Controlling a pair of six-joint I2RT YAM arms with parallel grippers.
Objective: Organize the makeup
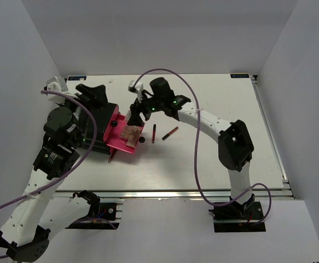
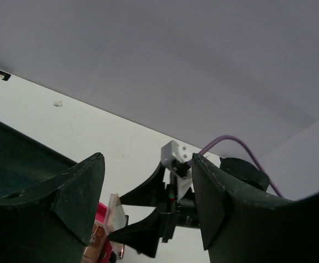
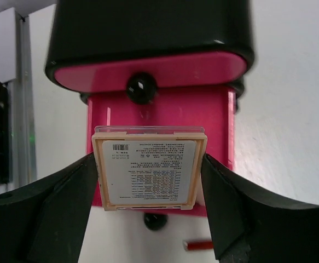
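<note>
My right gripper [image 3: 149, 164] is shut on a square tan palette [image 3: 148, 181], label side toward the camera, held just above the open pink drawer [image 3: 219, 120] of the black box [image 3: 148, 27]. In the top view this gripper [image 1: 135, 113] hovers over the drawer [image 1: 121, 147], where a coppery palette [image 1: 129, 133] lies. Two red-and-black sticks [image 1: 154, 133] [image 1: 170, 133] lie on the table right of the drawer; one shows in the right wrist view [image 3: 200, 245]. My left gripper [image 2: 145, 192] is open and empty, above the box's far end. No beige tubes are in view.
The black box [image 1: 102, 129] with pink drawers stands left of centre. White walls close in the table on three sides. A purple cable [image 1: 195, 148] loops over the right arm. A metal rail [image 1: 271, 131] runs along the table's right edge.
</note>
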